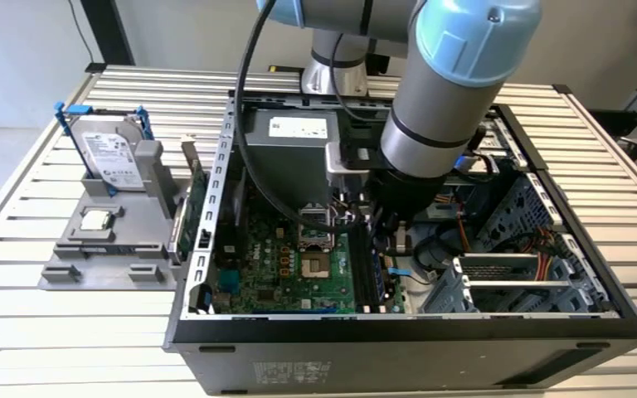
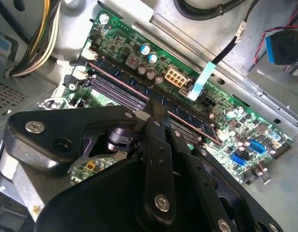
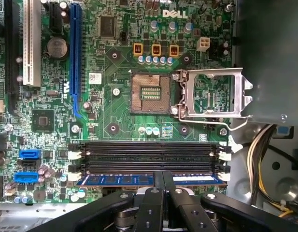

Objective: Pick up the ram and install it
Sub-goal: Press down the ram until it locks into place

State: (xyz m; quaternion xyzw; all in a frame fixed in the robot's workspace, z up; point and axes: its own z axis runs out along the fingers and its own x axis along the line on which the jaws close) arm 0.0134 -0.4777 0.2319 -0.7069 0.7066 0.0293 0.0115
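Note:
The ram (image 3: 115, 180) is a long, narrow stick lying along the memory slot closest to my gripper, with white latches at both ends. In the second wrist view the ram (image 2: 187, 117) runs slantwise across the green motherboard (image 2: 235, 125). My gripper (image 3: 163, 175) has its two black fingers pressed together, their tips at the middle of the stick's top edge. The same fingertips (image 2: 155, 104) meet the stick in the second wrist view. In the exterior view the arm (image 1: 451, 91) reaches down into the open computer case (image 1: 407, 332).
Three bare memory slots (image 3: 149, 154) lie beside the ram. The open processor socket (image 3: 151, 93) and its raised metal frame (image 3: 211, 94) sit beyond them. Outside the case a grey stand (image 1: 109, 249) holds a hard drive (image 1: 114, 157) and a processor chip (image 1: 97, 220). Cables (image 2: 47, 43) hang nearby.

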